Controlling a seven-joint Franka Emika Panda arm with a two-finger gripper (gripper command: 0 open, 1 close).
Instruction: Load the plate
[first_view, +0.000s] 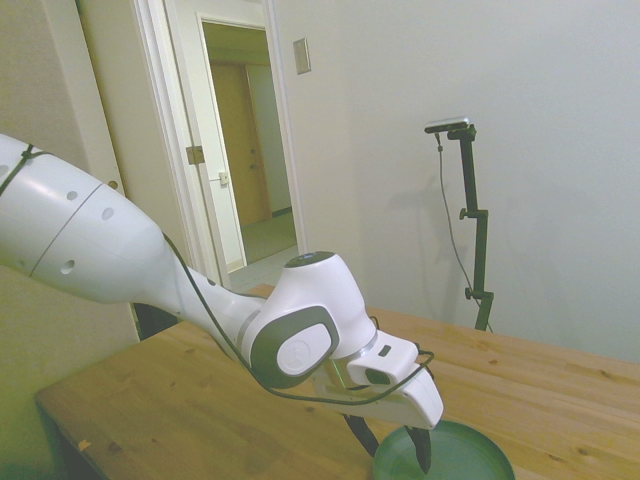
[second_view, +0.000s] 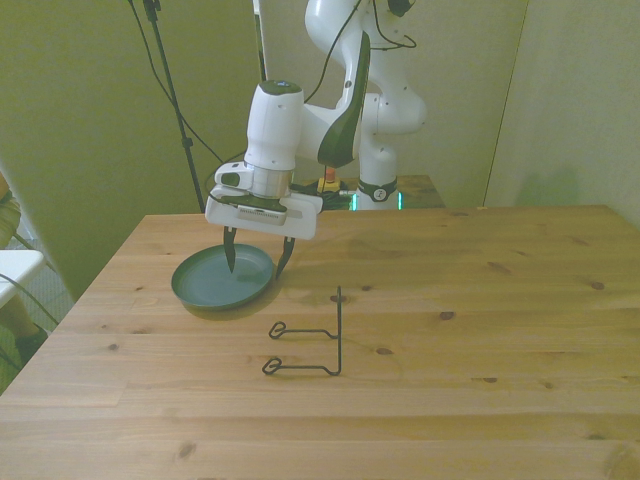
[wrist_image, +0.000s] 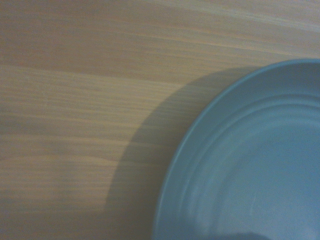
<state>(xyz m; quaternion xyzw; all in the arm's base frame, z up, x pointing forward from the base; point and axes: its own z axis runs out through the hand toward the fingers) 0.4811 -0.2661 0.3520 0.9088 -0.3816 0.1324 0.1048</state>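
the plate (second_view: 215, 285) lies flat on the table (second_view: 450, 330), near the corner at the front view's left and toward the far edge. it is round, dark green and shallow, with a raised rim. in the side view only part of the plate (first_view: 460, 455) shows, cut by the picture's lower edge. the wrist view shows an arc of the plate (wrist_image: 250, 165) up close, with faint rings inside the rim and its shadow on the wood beside it.

the gripper (second_view: 258, 258) hangs over the plate, pointing down, its fingers spread apart and holding nothing. one fingertip (second_view: 231, 262) is over the plate's inside. the other is at the plate's rim on the side toward the front view's right, and i cannot tell whether it touches the rim. in the side view the gripper (first_view: 392, 446) shows the same spread, one dark finger over the plate and the other just outside the rim.

the rack (second_view: 318, 340), thin black wire, stands on the table apart from the plate, nearer the camera and toward the front view's right. one wire rises upright and two looped feet lie flat, pointing back toward the plate's side.

the arm (second_view: 345, 110) rises behind the plate, past the table's far edge.
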